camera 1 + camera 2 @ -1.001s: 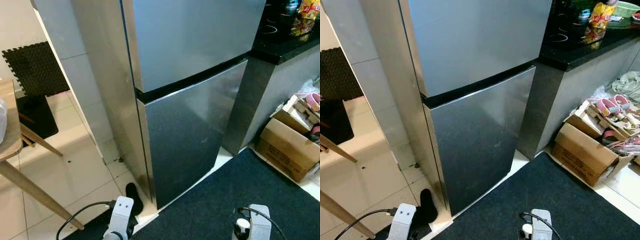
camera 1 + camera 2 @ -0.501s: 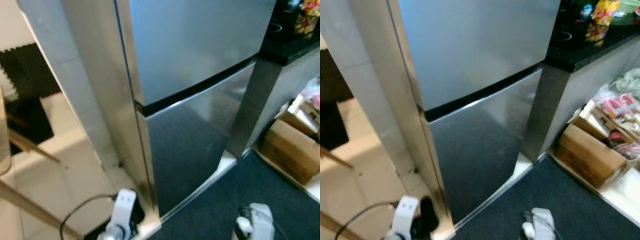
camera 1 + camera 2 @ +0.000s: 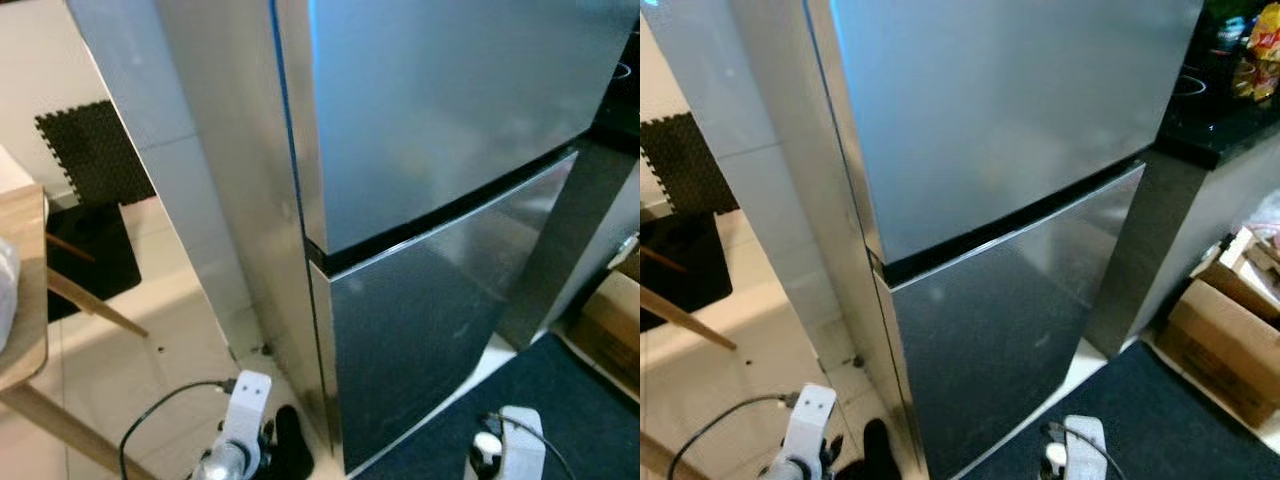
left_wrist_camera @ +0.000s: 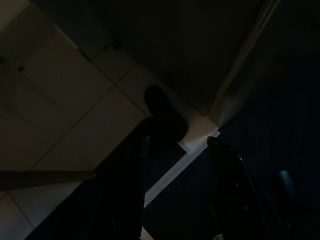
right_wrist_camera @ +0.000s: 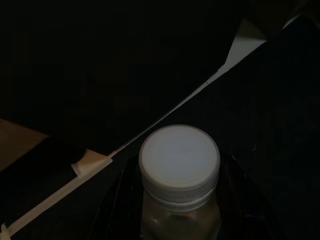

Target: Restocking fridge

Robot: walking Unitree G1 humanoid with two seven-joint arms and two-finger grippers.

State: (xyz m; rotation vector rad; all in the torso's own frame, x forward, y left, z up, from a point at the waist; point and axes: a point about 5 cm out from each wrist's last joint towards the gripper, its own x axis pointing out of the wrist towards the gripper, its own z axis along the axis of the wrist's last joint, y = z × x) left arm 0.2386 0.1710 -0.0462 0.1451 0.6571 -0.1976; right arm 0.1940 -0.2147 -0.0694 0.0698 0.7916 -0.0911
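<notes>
The steel fridge (image 3: pixel 450 120) stands right before me with its upper door and lower door (image 3: pixel 430 330) both closed. My right gripper (image 5: pixel 180 205) hangs low over the dark rug and is shut on a clear bottle with a white screw cap (image 5: pixel 179 160). Its wrist (image 3: pixel 515 450) shows at the bottom of the eye views. My left gripper (image 4: pixel 180 135) hangs open with nothing between its fingers, above the pale tiles by the fridge's foot. Its wrist (image 3: pixel 243 405) is at the lower left.
A wooden table (image 3: pixel 22 300) juts in at the left, with a black foam mat (image 3: pixel 95 150) behind it. A black counter (image 3: pixel 1220 120) and a cardboard box (image 3: pixel 1215 345) flank the fridge on the right. A dark rug (image 3: pixel 1160 420) lies in front, and a black object (image 3: pixel 292 450) lies beside the fridge's foot.
The whole picture has shifted: the fridge now sits further right and larger, so the camera has moved. Both arms hang as before.
</notes>
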